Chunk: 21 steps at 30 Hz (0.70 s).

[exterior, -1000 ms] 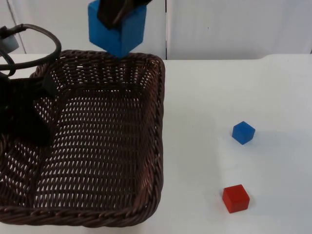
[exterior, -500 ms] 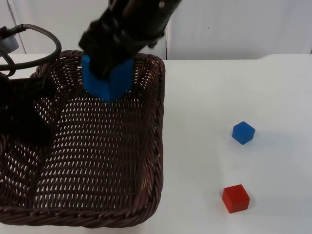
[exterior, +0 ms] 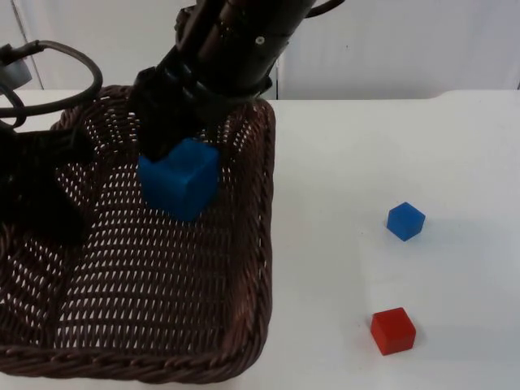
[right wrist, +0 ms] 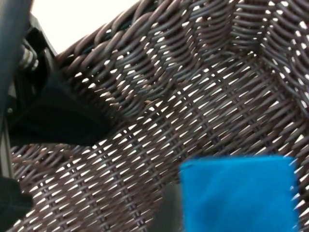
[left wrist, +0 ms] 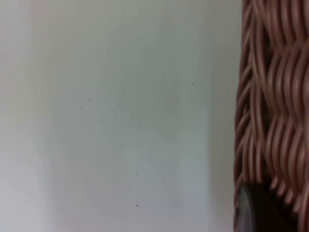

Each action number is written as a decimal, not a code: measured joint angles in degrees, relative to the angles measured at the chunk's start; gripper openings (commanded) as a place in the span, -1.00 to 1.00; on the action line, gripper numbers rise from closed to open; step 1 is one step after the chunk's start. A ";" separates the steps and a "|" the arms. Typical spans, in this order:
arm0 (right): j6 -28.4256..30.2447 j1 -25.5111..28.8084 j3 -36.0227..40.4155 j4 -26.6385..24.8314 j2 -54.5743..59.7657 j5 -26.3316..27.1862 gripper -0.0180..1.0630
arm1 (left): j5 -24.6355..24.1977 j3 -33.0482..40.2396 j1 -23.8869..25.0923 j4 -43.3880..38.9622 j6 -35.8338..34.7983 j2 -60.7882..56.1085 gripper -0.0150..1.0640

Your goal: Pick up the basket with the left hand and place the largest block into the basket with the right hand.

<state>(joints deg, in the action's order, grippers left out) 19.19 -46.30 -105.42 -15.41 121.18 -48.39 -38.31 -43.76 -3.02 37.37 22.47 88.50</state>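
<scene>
Inside the basket (exterior: 252,268), right gripper (exterior: 175,150) opening to release big blue block (exterior: 179,179), left gripper (exterior: 36,175) gripped basket's rim, grip unclear.

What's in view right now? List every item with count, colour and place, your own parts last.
basket: 1, dark brown wicker, left half of the table, held up at its left rim
large block: 1, blue, inside the basket near its far wall, under the right tool
small blue block: 1, on the table right of the basket
small red block: 1, on the table, nearer than the blue one
table: 1, white
left tool: black, at the basket's left rim
right tool: black, reaching into the basket, on the large block
</scene>
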 measured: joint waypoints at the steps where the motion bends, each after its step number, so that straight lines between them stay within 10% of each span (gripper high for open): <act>1: 0.00 0.00 0.00 -0.09 0.00 0.00 0.57 | -0.12 0.00 0.00 0.00 0.00 0.00 -0.98; 21: -1.15 0.14 0.00 3.30 -11.92 -3.23 0.59 | -0.82 0.00 0.00 0.00 0.00 0.00 -0.98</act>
<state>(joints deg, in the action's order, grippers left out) 18.03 -46.16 -105.42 -12.11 109.26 -51.62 -39.14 -43.76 -3.02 37.37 22.47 88.50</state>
